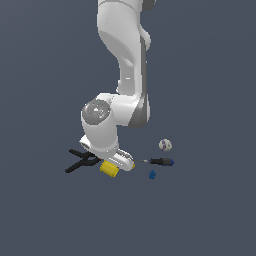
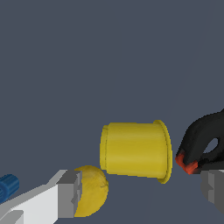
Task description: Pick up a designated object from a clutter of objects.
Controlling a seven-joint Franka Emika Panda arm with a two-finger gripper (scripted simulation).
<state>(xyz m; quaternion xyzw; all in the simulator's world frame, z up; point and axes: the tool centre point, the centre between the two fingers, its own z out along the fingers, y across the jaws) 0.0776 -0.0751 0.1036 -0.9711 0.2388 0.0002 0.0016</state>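
The yellow cup (image 2: 135, 151) lies on its side on the floor, in the middle of the little pile of things. In the exterior view it (image 1: 109, 168) sits right under the arm's low end. The gripper (image 2: 142, 192) hangs just above it with its fingers (image 2: 70, 192) spread wide apart, holding nothing. In the wrist view the cup's long way runs from one finger across to the other, so its flat ends face the fingers and its round side faces up. I think the fingers would close on the two ends, or the wrist must turn first. The yellow ball (image 2: 92, 190) is touching or almost touching one finger. The black clamp (image 2: 203, 142) with its red tip (image 2: 186, 164) is close by the other finger (image 2: 214, 190), just past the cup's rim. Both could get bumped
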